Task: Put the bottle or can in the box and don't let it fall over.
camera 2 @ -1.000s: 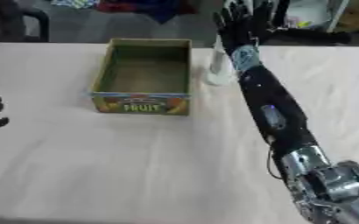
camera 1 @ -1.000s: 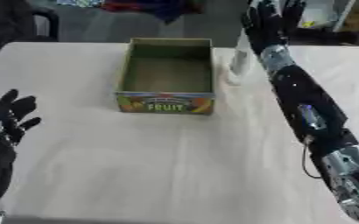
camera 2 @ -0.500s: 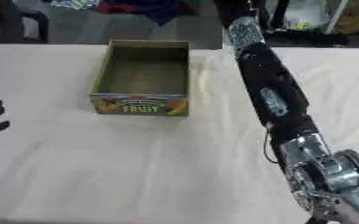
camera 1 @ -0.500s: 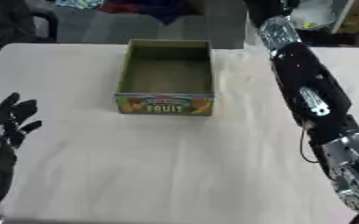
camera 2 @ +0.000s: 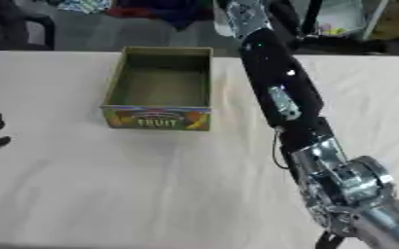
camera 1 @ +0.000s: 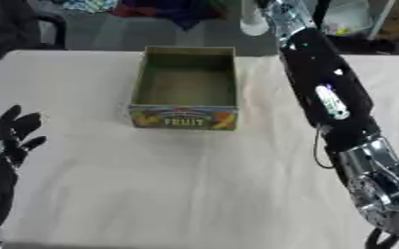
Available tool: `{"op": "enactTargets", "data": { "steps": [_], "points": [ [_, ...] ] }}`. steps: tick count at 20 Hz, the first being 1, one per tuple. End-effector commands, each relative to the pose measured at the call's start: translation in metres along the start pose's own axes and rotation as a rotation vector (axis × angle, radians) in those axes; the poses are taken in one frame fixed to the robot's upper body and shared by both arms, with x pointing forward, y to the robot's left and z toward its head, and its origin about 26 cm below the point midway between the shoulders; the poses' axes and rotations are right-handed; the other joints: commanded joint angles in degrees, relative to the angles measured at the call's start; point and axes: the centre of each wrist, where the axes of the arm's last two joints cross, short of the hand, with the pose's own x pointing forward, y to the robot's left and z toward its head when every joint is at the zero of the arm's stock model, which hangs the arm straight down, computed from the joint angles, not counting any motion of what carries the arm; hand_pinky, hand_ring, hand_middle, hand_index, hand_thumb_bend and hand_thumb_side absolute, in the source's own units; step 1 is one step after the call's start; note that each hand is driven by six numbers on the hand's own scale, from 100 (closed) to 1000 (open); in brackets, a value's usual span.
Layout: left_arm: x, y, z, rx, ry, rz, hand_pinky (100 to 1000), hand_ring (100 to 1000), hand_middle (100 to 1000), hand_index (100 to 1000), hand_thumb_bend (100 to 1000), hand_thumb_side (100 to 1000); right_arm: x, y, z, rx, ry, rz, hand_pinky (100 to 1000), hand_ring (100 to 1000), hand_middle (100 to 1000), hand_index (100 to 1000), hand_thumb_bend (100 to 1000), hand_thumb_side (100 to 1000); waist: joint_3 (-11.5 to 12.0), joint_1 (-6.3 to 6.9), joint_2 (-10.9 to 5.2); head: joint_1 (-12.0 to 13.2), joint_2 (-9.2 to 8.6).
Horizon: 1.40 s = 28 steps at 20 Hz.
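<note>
A pale, whitish bottle (camera 1: 252, 22) is seen lifted at the top edge of the left eye view, above and beyond the far right corner of the open cardboard box (camera 1: 186, 87) printed "FRUIT", well clear of the table (camera 1: 194, 185). It appears to be carried by the right hand, but that hand is cut off by the upper edge of both views, so whether its fingers are curled round the bottle cannot be told; only the black forearm (camera 1: 326, 92) is shown reaching up to it. The left hand (camera 1: 11, 133) is rested idle at the lower left, fingers spread and straight. The bottle is judged light, smooth and probably slippery plastic, tall for its base and so easily tipped. It is best held round the middle of the body, kept upright, and set flat on the box floor before release.
</note>
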Motion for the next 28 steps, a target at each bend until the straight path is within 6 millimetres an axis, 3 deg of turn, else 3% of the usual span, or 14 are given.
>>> {"op": "enactTargets", "data": {
  "steps": [1,5,10,17,23,24,25,28],
  "points": [
    [0.005,0.0,-0.003,-0.008,-0.021,-0.001,880,930,838,994,100,978,-0.015,0.016,-0.004,0.047,0.035,-0.032,100,100,100,1000,312,611,0.18,0.27,-1.31,-0.55,-0.69],
    [0.005,0.001,-0.003,-0.006,-0.02,0.001,880,930,837,994,100,979,-0.046,0.001,0.017,-0.013,0.115,-0.058,100,100,100,1000,321,635,0.07,0.11,-1.35,-0.71,-1.11],
    [0.005,0.002,-0.003,0.004,-0.022,-0.002,880,930,837,994,100,980,-0.079,-0.035,0.063,-0.15,0.228,-0.042,100,100,100,1000,328,685,-0.37,-0.08,-1.16,-0.27,-1.43],
    [0.004,0.004,-0.002,0.013,-0.015,-0.013,879,930,837,994,100,983,-0.103,-0.068,0.114,-0.276,0.32,-0.009,100,100,100,1000,331,716,-1.39,-0.24,-0.83,0.17,-1.28],
    [0.002,0.008,0.002,0.027,-0.001,-0.024,879,930,837,994,100,986,-0.096,-0.087,0.137,-0.331,0.327,0.032,100,100,100,1000,328,726,-2.94,-0.41,-0.95,0.83,-1.03],
    [0.002,0.008,0.003,0.03,0.001,-0.026,879,930,836,994,100,986,-0.091,-0.089,0.138,-0.338,0.314,0.039,100,100,100,1000,395,785,-3.21,-0.46,-1.02,1.04,-0.99],
    [0.001,0.009,0.004,0.034,0.004,-0.028,879,930,836,994,100,986,-0.083,-0.092,0.139,-0.345,0.295,0.048,100,100,100,1000,330,719,-3.51,-0.53,-1.1,1.28,-0.92],
    [-0.001,0.011,0.007,0.045,0.017,-0.035,880,933,838,993,100,990,-0.053,-0.096,0.131,-0.346,0.198,0.059,100,100,100,1000,331,690,-4.6,-0.81,-1.37,2.0,-0.68]
  ]
}}
